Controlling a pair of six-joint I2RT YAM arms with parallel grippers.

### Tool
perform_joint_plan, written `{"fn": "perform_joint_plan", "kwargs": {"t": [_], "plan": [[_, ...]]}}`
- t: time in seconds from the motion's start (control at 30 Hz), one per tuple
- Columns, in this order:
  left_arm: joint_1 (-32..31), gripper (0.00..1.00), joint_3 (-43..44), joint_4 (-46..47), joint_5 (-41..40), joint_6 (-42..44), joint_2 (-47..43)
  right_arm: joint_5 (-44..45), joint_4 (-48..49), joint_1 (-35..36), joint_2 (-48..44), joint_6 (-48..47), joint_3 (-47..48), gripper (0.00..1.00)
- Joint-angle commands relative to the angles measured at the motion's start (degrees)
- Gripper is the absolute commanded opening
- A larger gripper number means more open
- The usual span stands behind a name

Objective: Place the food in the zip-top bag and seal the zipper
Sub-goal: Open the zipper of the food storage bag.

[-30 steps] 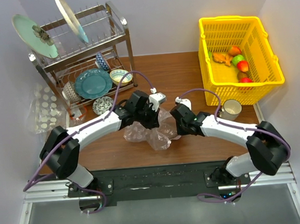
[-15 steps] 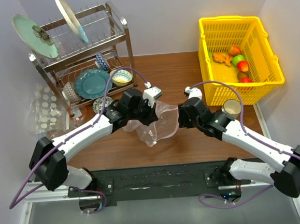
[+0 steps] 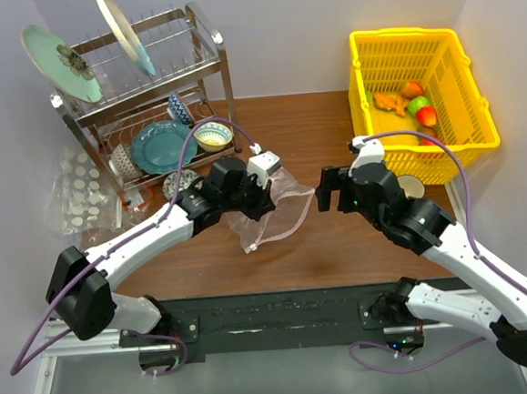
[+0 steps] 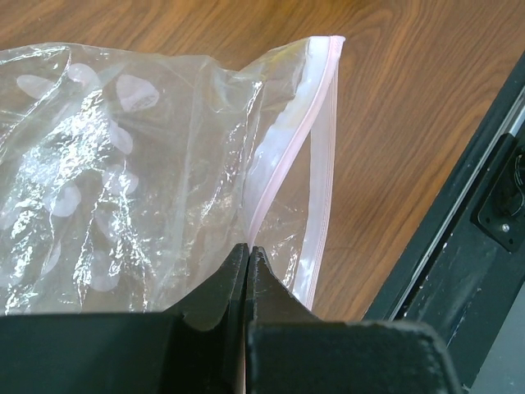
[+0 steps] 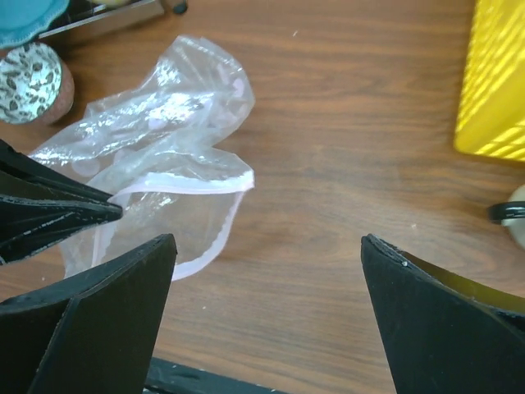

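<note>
The right tool (image 5: 267, 246) has backed rightward off the bag (image 3: 278, 209), spread wide, open tabletop (image 3: 340, 237) between. The left tool (image 4: 248, 250) pinches the bag's pink edge (image 4: 287, 156), frame centre; food (image 3: 418, 104) lies in the upper-right basket (image 3: 416, 48).

Close view from the left gripper (image 4: 248, 253) cam. Its 2 black fingers (image 4: 215, 297) rise from the btm edge, pressed together w/ no gap, tips pinching the edge of the zip-top bag (image 4: 123, 164). The bag is clear, crinkly plastic filling the left and center, w/ glare and pale oval patches showing through; can't tell what they are. The pink zipper (image 4: 289, 152) runs from the bag's top-right corner down to the fingertips. A 2nd strip beside it drops toward the btm, the 2 slightly apart. Brown wood-grain table (image 4: 410, 123) lies beneath, top and right. A black frame (image 4: 484, 246) crosses the btm-right corner.
</note>
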Motion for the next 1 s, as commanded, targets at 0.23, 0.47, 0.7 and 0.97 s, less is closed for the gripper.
{"fn": "perform_joint_plan", "kwargs": {"t": [0.23, 0.47, 0.7, 0.97], "plan": [[0.1, 0.0, 0.2, 2.9, -0.4, -2.1, -1.6, 15.0, -4.0, 0.1, 0.0, -9.1, 14.4, 0.99], [0.1, 0.0, 1.1, 1.7, -1.3, -2.2, -2.3, 21.5, -7.1, 0.1, 3.8, -14.6, 23.7, 0.99], [0.3, 0.0, 0.5, 2.9, -3.1, -3.6, -4.0, 32.8, -3.8, -0.2, 6.8, -20.9, 29.4, 0.99], [0.2, 0.0, 5.0, -0.3, -7.5, -9.4, -4.4, 32.3, 0.8, -5.2, 11.8, -25.6, 33.5, 0.99]]}}
